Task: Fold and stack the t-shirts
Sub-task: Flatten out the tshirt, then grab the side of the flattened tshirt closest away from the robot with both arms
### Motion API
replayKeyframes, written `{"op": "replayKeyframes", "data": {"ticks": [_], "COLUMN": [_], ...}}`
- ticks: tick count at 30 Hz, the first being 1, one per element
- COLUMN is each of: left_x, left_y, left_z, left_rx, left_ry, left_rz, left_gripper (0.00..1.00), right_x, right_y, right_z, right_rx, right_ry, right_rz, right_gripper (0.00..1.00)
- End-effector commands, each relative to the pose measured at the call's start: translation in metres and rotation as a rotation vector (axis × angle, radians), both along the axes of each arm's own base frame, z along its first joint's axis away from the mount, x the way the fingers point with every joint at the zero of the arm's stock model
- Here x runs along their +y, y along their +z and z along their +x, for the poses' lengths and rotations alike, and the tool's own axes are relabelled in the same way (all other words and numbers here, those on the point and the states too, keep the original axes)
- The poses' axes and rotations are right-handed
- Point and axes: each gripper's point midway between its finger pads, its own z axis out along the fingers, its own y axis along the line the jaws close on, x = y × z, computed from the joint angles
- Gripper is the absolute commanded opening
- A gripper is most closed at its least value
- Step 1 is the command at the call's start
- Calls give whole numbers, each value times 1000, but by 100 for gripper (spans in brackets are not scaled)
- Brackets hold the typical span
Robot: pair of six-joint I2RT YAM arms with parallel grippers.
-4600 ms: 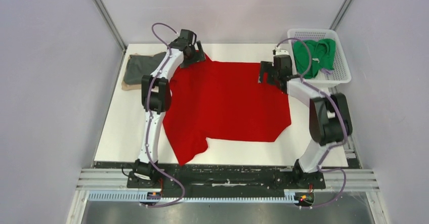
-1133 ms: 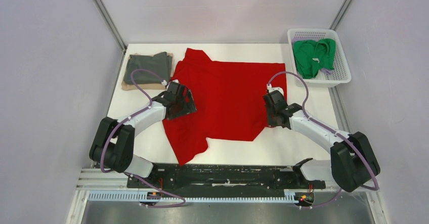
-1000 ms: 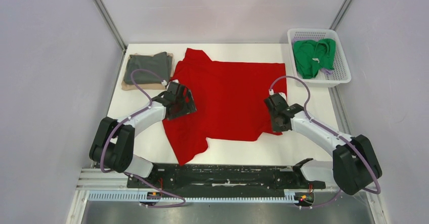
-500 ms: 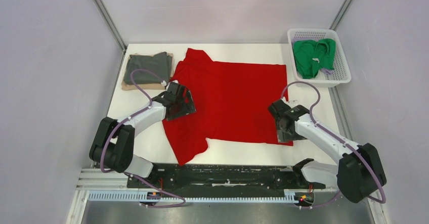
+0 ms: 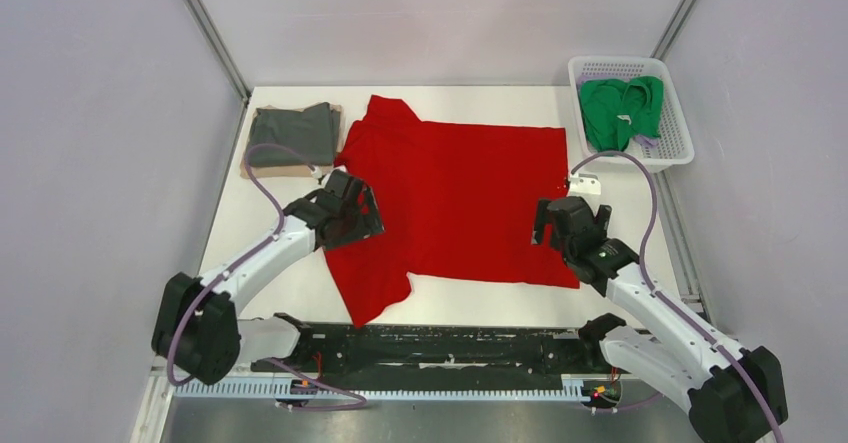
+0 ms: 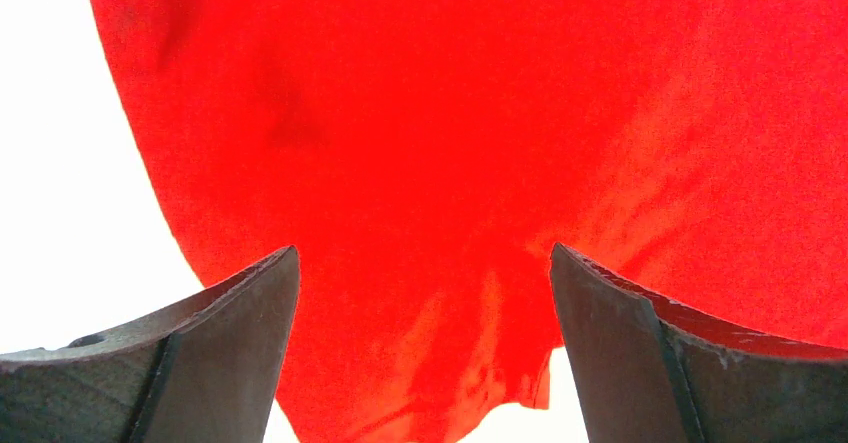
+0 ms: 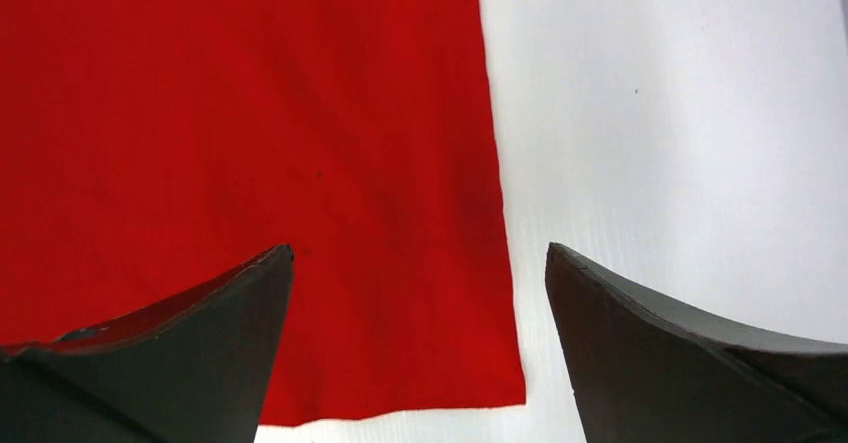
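- Worktop (image 5: pixel 470 300): white, smooth, matt.
- Red t-shirt (image 5: pixel 460 203): soft matt cloth of fine texture, lightly creased towards the near left edge.
- Dark grey t-shirt (image 5: pixel 295 133), far left corner: matt cloth.
- Green t-shirt (image 5: pixel 620 108): matt cloth, crumpled.
- Basket (image 5: pixel 615 62): white plastic lattice.
- Left fingers (image 6: pixel 200 363) and right fingers (image 7: pixel 680 363): dark, matt, smooth-faced.

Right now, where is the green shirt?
In the top view, the green shirt is bunched inside the white basket at the far right, just beyond the spread-out red shirt.
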Motion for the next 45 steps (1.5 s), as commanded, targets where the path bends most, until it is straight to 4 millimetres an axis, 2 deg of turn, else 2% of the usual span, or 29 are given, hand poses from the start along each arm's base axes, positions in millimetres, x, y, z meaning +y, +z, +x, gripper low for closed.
{"op": "replayKeyframes", "data": {"ticks": [1,7,9,12,18,22,26,32,40,44,45], "left_x": [12,7,5,1,0,-4,-1,-4,-4,-5,-4], "left_y": [5,-18,-24,-25,-33,-39,-50,-65,-75,-77,-75], "left_z": [-61,-147,-165,-179,-192,-187,-182,-180,-173,-172,-172], "left_rx": [102,311,343,339,330,327,329,325,290,294,297], "left_ry": [54,8,-3,6,22,5,38,78,99,97,95], "left_rz": [31,30,44,33,-20,-7,39,19,17,28,35], "left_gripper": [100,100,98,91,73,65,63,55,45,30,24], "right_x": [-11,-18,-18,-22,-27,-30,-30,-29,-26,-30,-32], "right_y": [9,-3,-4,-6,3,7,4,2,3,-1,-2], "right_z": [12,6,6,5,12,12,10,10,13,8,5], "right_rx": [-122,-138,-135,-139,-172,-187,-189,-190,-201,-186,-178], "right_ry": [-89,-100,-97,-110,-128,-143,-143,-144,-138,-181,-194], "right_rz": [-2,-8,-13,-32,-60,-70,-59,-48,-33,-10,-5], "right_gripper": [98,98,98,98,98,98,98,98,98,98,98]}}
